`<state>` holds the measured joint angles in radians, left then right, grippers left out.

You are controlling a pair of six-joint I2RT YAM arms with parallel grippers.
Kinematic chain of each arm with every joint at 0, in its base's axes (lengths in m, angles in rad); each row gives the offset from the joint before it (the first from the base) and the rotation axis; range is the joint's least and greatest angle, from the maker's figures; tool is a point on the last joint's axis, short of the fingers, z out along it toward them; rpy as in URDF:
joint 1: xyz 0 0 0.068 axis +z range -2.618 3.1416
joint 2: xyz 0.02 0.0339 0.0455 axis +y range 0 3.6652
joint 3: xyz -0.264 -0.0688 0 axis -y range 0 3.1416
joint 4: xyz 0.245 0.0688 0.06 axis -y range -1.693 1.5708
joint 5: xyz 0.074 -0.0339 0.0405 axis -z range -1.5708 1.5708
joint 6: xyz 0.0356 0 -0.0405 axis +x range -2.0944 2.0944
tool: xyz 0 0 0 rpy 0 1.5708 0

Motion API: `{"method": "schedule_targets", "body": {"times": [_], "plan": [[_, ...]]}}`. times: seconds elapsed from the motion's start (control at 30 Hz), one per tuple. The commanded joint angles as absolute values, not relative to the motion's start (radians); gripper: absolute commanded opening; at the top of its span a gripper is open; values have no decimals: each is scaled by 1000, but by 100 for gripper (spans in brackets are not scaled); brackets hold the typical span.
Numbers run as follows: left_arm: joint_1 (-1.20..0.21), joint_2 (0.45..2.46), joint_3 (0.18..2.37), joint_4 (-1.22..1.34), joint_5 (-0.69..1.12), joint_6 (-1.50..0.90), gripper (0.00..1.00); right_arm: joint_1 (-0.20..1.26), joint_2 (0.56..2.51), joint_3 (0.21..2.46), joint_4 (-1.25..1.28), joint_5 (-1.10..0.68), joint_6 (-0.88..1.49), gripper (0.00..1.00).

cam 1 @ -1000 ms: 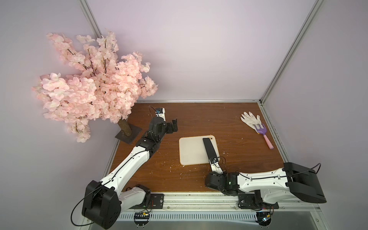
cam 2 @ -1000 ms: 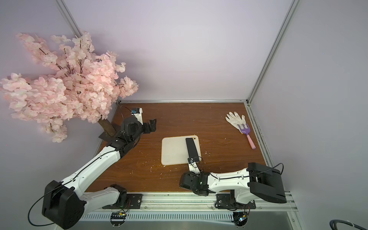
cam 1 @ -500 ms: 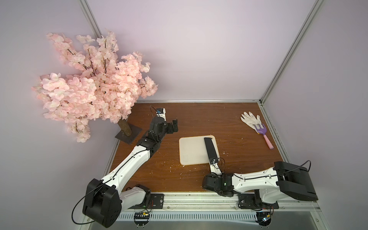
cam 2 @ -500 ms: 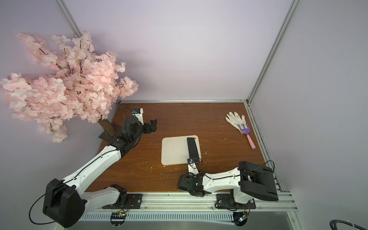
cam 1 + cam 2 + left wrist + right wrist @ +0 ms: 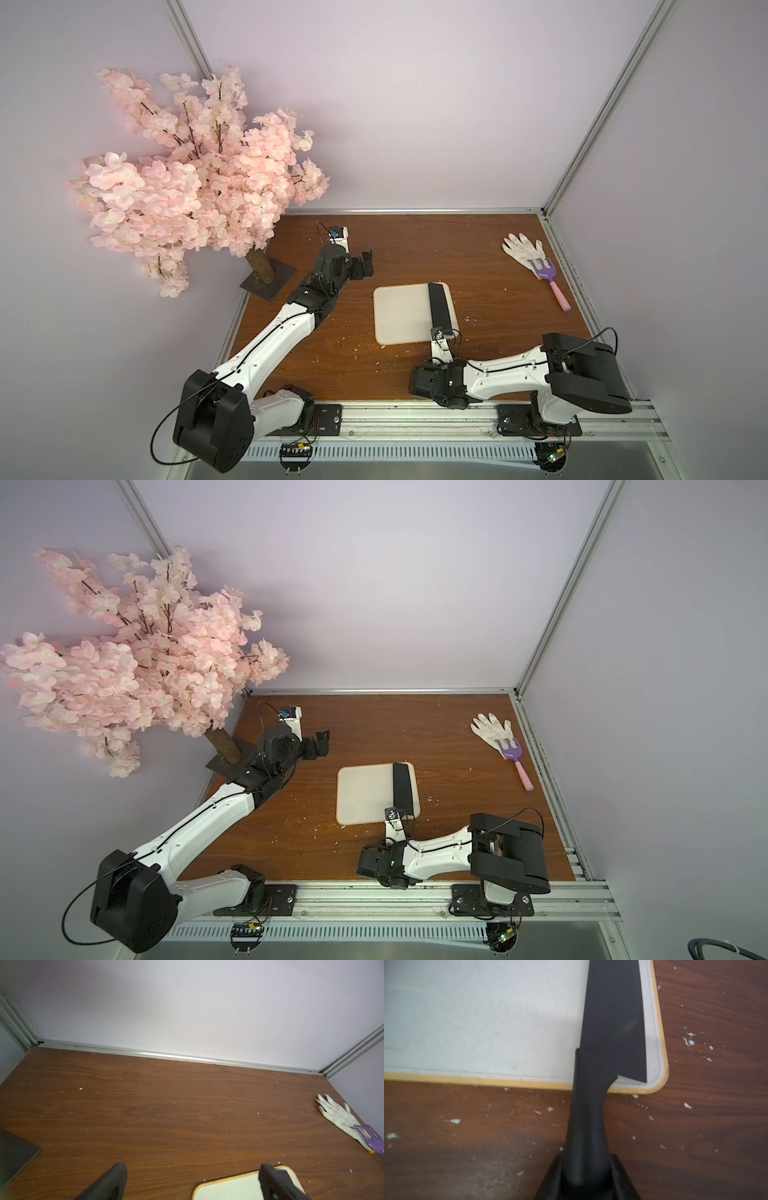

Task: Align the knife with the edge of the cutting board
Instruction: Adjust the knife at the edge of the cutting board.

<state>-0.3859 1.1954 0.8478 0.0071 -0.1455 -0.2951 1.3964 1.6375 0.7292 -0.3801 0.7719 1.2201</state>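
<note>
Wooden tabletop (image 5: 415, 249), with the knife (image 5: 440, 309) lying by the right edge of the cutting board (image 5: 399, 316).
Right gripper (image 5: 586, 1169) pinches its handle just off the near edge; left gripper (image 5: 362, 266) hangs far left, fingers spread wide.

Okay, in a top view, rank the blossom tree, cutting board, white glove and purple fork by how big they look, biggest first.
1. blossom tree, though its crown stands nearer the camera.
2. cutting board.
3. white glove and purple fork: broader against longer, too alike to rank.
</note>
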Motion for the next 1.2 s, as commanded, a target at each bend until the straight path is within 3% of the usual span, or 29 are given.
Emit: {"method": "schedule_targets", "body": {"times": [0.0, 0.73, 1.17], "plan": [[-399, 1203, 859, -7, -165, -302, 100, 1391, 1663, 736, -438, 797, 1269, 0], [-402, 1228, 864, -11, -156, -304, 100, 1345, 1747, 754, -363, 771, 1249, 0], [-402, 1232, 865, -18, -167, -297, 100, 1358, 1751, 790, -470, 886, 1198, 0]]}}
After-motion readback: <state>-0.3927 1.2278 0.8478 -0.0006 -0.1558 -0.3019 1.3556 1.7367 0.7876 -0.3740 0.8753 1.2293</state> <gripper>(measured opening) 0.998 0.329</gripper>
